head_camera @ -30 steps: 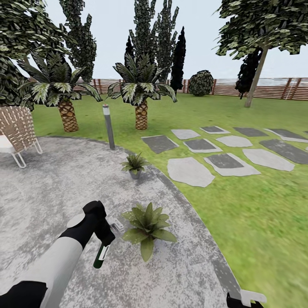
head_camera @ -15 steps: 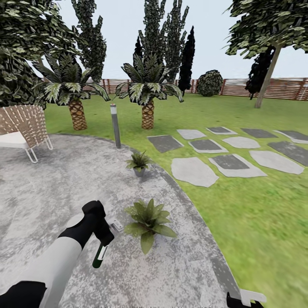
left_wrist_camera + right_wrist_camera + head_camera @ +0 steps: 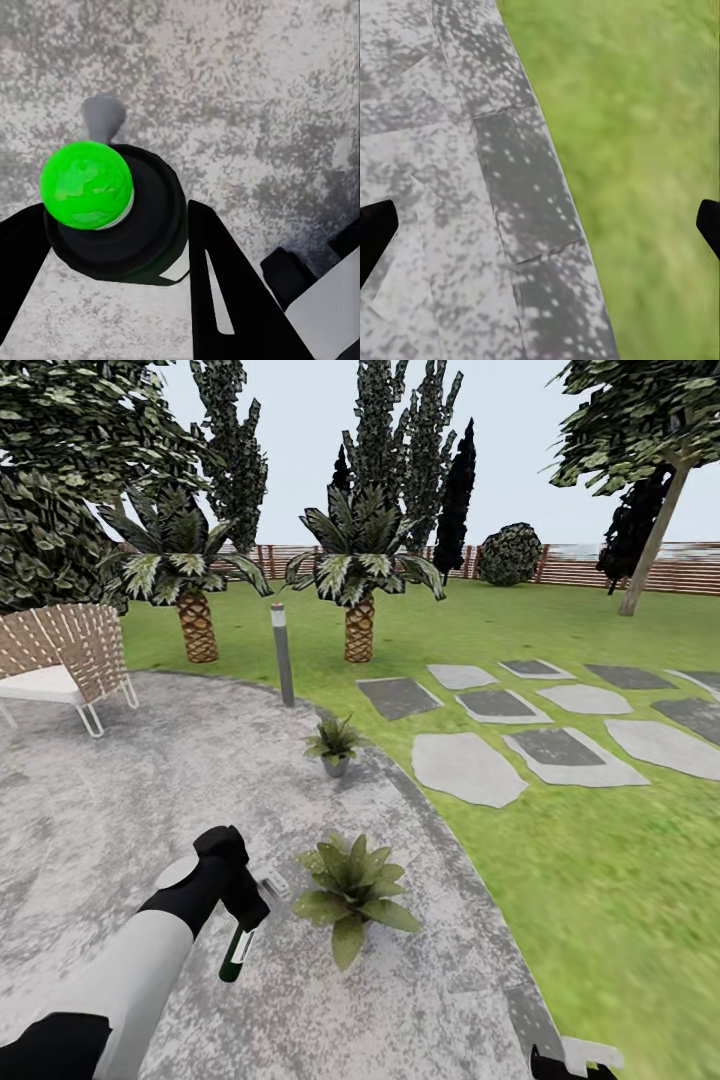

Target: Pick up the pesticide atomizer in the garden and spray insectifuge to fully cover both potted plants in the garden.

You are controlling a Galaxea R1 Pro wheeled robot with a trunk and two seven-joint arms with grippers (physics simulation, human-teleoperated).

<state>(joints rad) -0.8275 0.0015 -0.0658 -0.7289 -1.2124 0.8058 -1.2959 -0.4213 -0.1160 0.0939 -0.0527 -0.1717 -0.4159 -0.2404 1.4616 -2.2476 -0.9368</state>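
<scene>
Pickup part looks done: the left gripper (image 3: 243,916) is clamped on the spray bottle (image 3: 237,954), which hangs down from it over the paved patio (image 3: 120,800), just left of the near potted plant (image 3: 350,880). From the left wrist view the fingers (image 3: 225,277) sit either side of the bottle's black top (image 3: 127,225), w/ a bright green ball (image 3: 86,184) on top of it. Can see pale droplets on the near plant's leaves, on the side toward the bottle, so I'd say spraying has begun there; none on the far plant. The far potted plant (image 3: 334,743) sits further back near the patio edge, well apart from the bottle.

Bottle itself: slim, dark green, white label, small next to the plants. Plants are low rosettes, broad pointed leaves, grey pots.

Right gripper (image 3: 540,225): tips wide apart, nothing between them, hanging over the patio border and the grass (image 3: 637,150).
</scene>
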